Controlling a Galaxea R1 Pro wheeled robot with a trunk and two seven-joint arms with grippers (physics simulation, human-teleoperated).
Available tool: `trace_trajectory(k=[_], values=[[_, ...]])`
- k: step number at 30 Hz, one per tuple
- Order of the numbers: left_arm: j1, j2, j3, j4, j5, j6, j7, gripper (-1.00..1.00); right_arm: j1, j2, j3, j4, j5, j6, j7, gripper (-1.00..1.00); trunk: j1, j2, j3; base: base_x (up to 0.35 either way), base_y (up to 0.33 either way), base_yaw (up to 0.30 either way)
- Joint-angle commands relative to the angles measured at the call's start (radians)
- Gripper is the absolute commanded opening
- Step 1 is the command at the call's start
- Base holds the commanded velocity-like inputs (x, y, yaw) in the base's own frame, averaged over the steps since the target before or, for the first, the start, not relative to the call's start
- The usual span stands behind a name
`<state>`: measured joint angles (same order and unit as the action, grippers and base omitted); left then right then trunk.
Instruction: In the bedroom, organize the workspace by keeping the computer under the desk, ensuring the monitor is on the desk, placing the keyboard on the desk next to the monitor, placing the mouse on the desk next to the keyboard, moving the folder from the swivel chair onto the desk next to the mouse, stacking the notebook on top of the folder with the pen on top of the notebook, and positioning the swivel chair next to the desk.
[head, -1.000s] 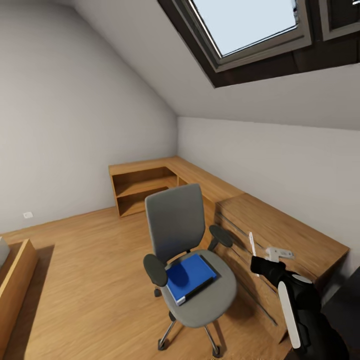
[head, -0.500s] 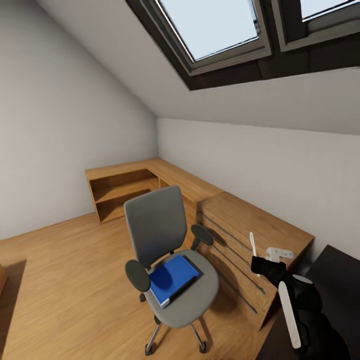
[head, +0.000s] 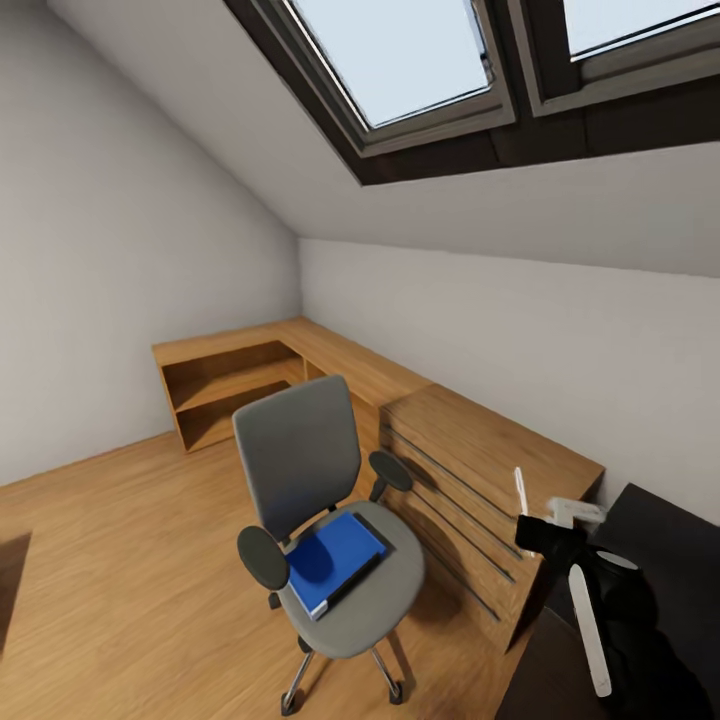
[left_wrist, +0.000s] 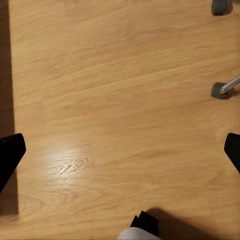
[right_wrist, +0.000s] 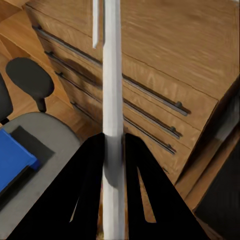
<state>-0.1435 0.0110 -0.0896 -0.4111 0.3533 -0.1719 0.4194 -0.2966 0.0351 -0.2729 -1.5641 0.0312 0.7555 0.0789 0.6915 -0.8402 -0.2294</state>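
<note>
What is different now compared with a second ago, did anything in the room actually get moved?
Only the view swung to the right: the swivel chair and wooden drawer chest slid left in the picture, and the black desk came into sight. Nothing in the room was moved. The right gripper still holds the pen upright, and the blue folder still lies on the chair seat.

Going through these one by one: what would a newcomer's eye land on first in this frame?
Probably the bright blue folder lying on the seat of the grey swivel chair, which stands mid-floor beside a wooden drawer chest. Next, the right gripper shut on the thin white pen, held upright over that chest.
</note>
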Motion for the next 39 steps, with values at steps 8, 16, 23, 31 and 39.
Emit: trace_trajectory(k=[8,16,23,31,39], values=[[-0.001,0.0,-0.009,0.0,0.01,-0.005,0.006,1.0,-0.012,-0.053,-0.005,0.124,0.015,0.002,-0.143,-1.0,-0.019,0.034,0.014,0.0,0.0,0.0],[-0.001,0.002,-0.007,0.0,0.011,-0.009,0.007,1.0,-0.021,-0.069,-0.005,0.154,0.011,-0.005,-0.154,-1.0,-0.019,0.034,0.016,0.0,0.0,-0.032],[-0.001,0.004,-0.007,0.001,0.012,-0.062,0.007,1.0,-0.021,-0.069,-0.005,0.161,0.012,-0.007,-0.154,-1.0,-0.019,0.034,0.024,0.0,0.0,-0.176],[-0.001,0.008,-0.007,-0.01,0.011,-0.073,0.007,1.0,-0.021,-0.073,-0.005,0.165,0.013,-0.025,-0.154,-1.0,-0.019,0.034,0.033,0.0,0.0,-0.194],[-0.001,0.01,-0.008,0.139,0.009,-0.11,0.007,1.0,-0.021,-0.077,-0.005,0.168,0.013,-0.028,-0.154,-1.0,-0.019,0.034,0.042,0.0,0.0,-0.204]])
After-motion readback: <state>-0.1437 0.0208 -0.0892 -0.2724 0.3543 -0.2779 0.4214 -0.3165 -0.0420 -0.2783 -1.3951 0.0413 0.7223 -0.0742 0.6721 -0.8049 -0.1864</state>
